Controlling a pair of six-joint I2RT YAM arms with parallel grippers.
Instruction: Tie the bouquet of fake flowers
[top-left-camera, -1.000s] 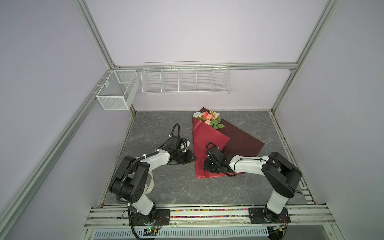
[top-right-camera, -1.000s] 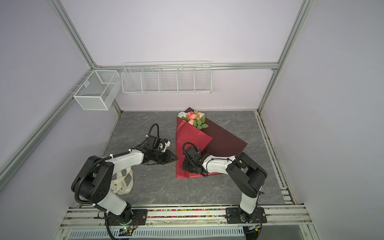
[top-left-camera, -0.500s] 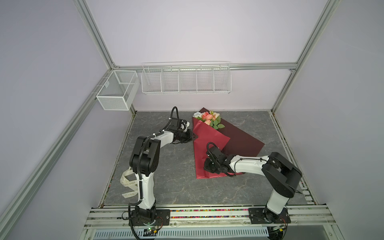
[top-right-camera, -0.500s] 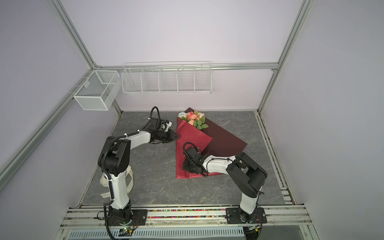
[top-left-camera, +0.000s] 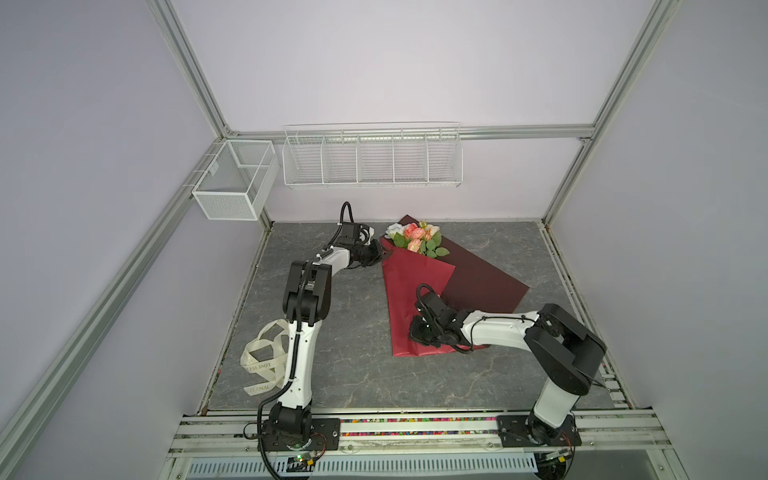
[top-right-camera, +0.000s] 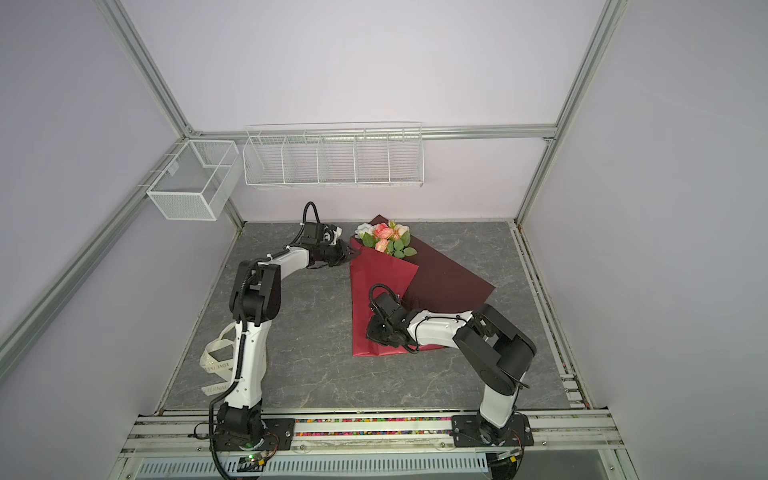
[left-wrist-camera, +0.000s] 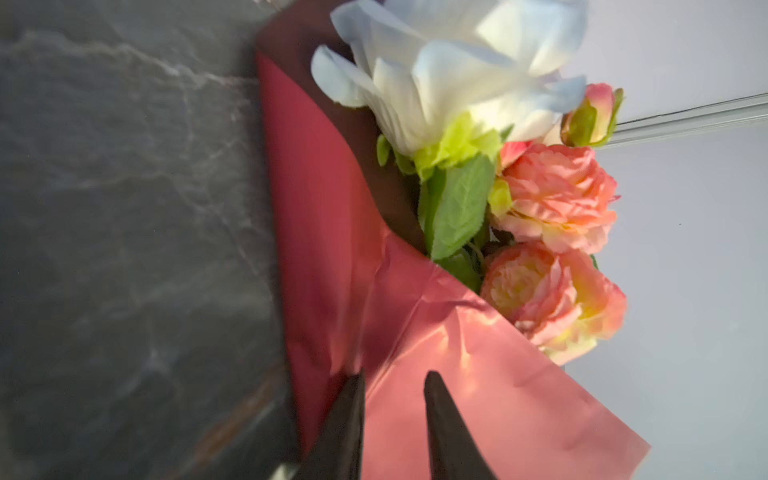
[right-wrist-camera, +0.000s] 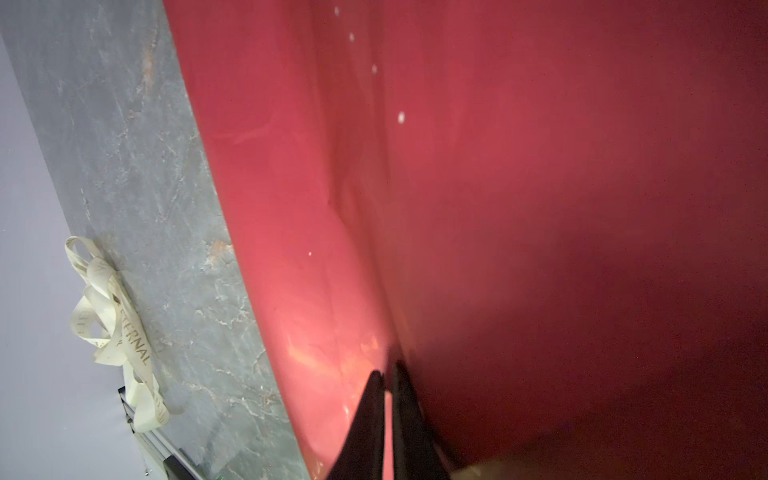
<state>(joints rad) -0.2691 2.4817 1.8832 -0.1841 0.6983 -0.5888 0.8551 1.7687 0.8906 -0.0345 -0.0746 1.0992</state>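
The bouquet of fake flowers (top-left-camera: 415, 237) (top-right-camera: 387, 240) lies at the far middle of the table on dark-red paper (top-left-camera: 409, 286) (top-right-camera: 376, 286), with one flap folded over the stems. The left wrist view shows a white rose and pink roses (left-wrist-camera: 552, 199) above the paper's edge (left-wrist-camera: 332, 232). My left gripper (top-left-camera: 381, 254) (top-right-camera: 353, 252) (left-wrist-camera: 392, 376) is at the paper's left edge beside the flowers, its jaws a little apart over the flap. My right gripper (top-left-camera: 413, 334) (top-right-camera: 370, 332) (right-wrist-camera: 386, 374) is shut, tips against a crease of the folded paper (right-wrist-camera: 498, 208) near its lower end.
A cream printed ribbon (top-left-camera: 266, 361) (top-right-camera: 216, 361) (right-wrist-camera: 112, 324) lies loose at the table's left front, behind the left arm's base. Two white wire baskets (top-left-camera: 232, 183) (top-left-camera: 372, 158) hang on the back walls. Grey stone-patterned table (top-left-camera: 353, 374) all around.
My left arm has moved out along the paper's left edge to beside the flowers, and its jaws have narrowed a little. The right gripper has stayed on the paper.
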